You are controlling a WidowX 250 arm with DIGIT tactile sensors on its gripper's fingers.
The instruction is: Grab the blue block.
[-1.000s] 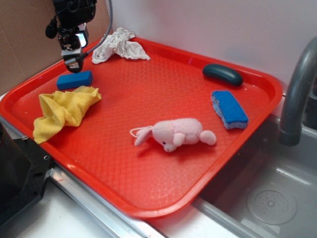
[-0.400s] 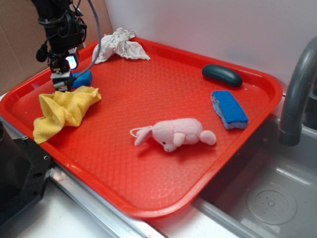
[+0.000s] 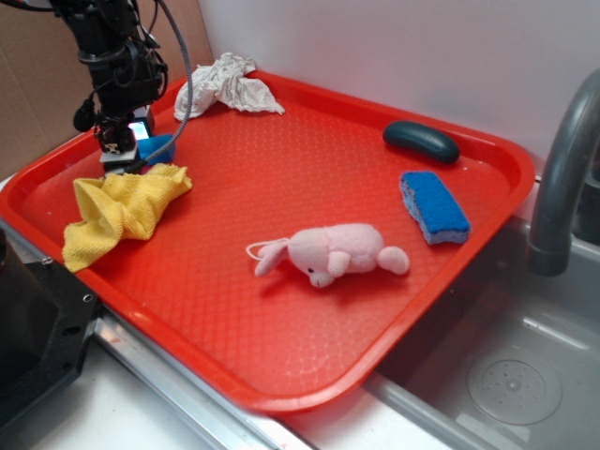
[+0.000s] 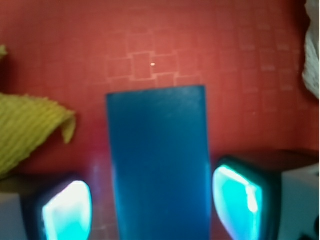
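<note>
The blue block (image 4: pixel 157 160) lies flat on the red tray (image 3: pixel 281 309), a smooth bright-blue brick. In the wrist view it runs lengthwise between my two fingers, with red tray showing on each side of it. My gripper (image 4: pixel 152 207) is open and astride the block, with small gaps to both pads (image 4: pixel 235 200). In the exterior view the gripper (image 3: pixel 120 155) is down at the tray's far left, and only a corner of the blue block (image 3: pixel 159 145) shows behind it.
A yellow cloth (image 3: pixel 117 211) lies just in front of the gripper and shows at the left (image 4: pixel 30 130) in the wrist view. A white rag (image 3: pixel 225 84), dark teal oval (image 3: pixel 422 141), blue sponge (image 3: pixel 434 206) and pink plush (image 3: pixel 333 253) are elsewhere on the tray. A sink and faucet (image 3: pixel 562 178) are at right.
The arm has moved left and lowered from above the block onto it. The fingers now straddle the block, which has stayed in place.
</note>
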